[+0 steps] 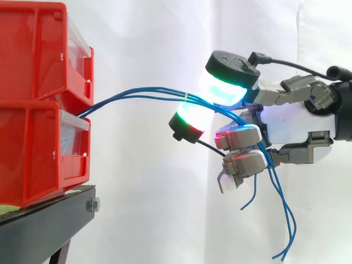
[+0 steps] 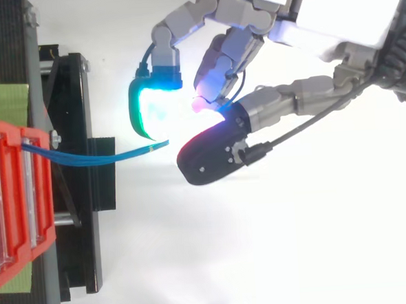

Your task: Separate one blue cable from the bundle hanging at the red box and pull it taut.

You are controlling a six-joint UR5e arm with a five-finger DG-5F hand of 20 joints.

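Several thin blue cables (image 1: 137, 94) come out between the two stacked red boxes (image 1: 33, 55) and run right as one bundle, bound by a small yellow tie (image 1: 187, 97). My hand (image 1: 297, 118) is at the right, about level with the gap between the boxes. Its fingers are curled, and two glowing fingertips (image 1: 223, 88) close on the bundle just past the tie. Beyond the pinch the strands fan across the palm, and their loose ends (image 1: 286, 220) dangle below the hand. From above, the cables (image 2: 100, 157) stretch nearly straight from the red box (image 2: 13, 205) to the hand (image 2: 305, 22).
The boxes stand on a black stand (image 1: 44, 220) at the left, with its frame (image 2: 75, 201) jutting toward the hand. A white curtain hangs behind. Open air lies between the stand and the hand.
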